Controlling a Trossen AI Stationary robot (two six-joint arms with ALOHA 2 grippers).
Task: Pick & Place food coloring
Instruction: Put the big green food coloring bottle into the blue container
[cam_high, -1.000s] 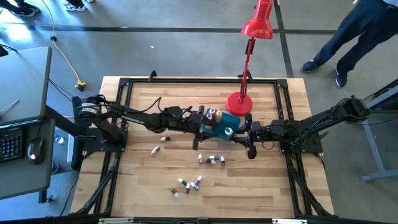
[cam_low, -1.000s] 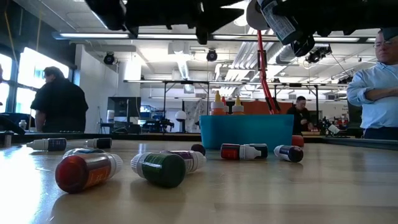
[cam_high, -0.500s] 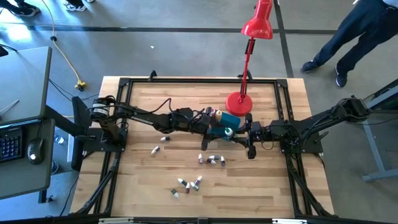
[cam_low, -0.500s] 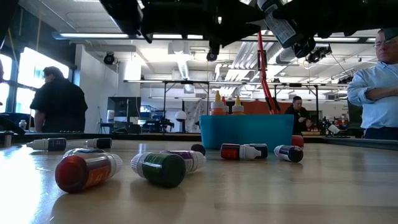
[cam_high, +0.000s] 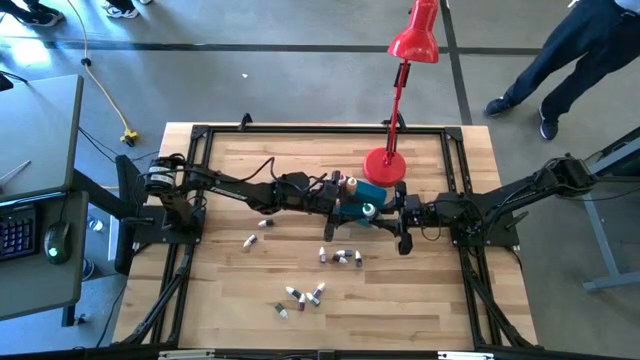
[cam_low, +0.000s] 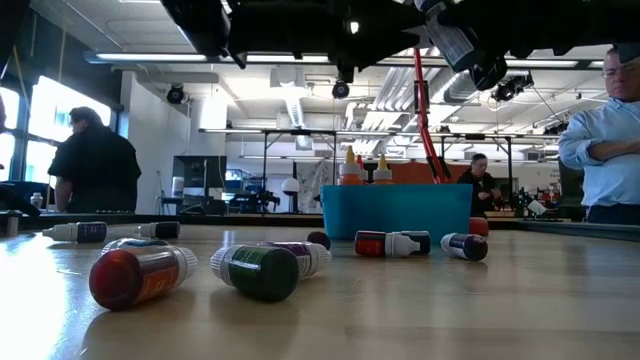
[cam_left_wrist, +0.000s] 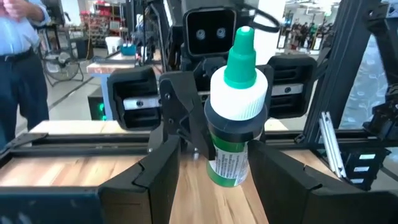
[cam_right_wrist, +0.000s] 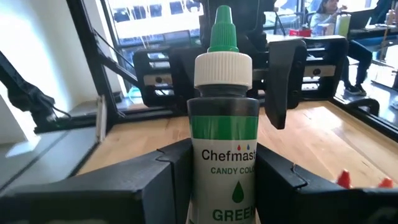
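Note:
A green food coloring bottle (cam_right_wrist: 224, 124) with a white collar and green pointed tip hangs above the table beside the teal tub (cam_high: 370, 190). My right gripper (cam_high: 388, 213) is shut on it. My left gripper (cam_left_wrist: 216, 163) faces it, open, one finger on each side of the bottle with wood showing in both gaps. Two orange-yellow bottles (cam_low: 362, 168) stand in the tub. Several more bottles lie on their sides on the table (cam_high: 342, 257), (cam_high: 300, 296), (cam_high: 256, 232), and close to the low camera (cam_low: 262, 270). My right gripper pinches the green bottle's dark body (cam_right_wrist: 199, 177), below the white collar, between its two fingers. The fingers come level from the table's right side, one on each flank. The bottle stands about upright in the hold, tip up, lifted clear of the table.
A red desk lamp's base (cam_high: 384, 166) stands just behind the tub, and its stem leans toward the far edge. A black frame (cam_high: 200, 135) rims the wooden table. People stand beyond the table (cam_low: 608, 130), (cam_low: 95, 165). Bare wood lies near the front right (cam_high: 420, 300).
My left gripper has reached toward the table's right, up to the green bottle held by my right gripper, then stopped with its fingers on either side of it. My right gripper and the bottle have stayed in place.

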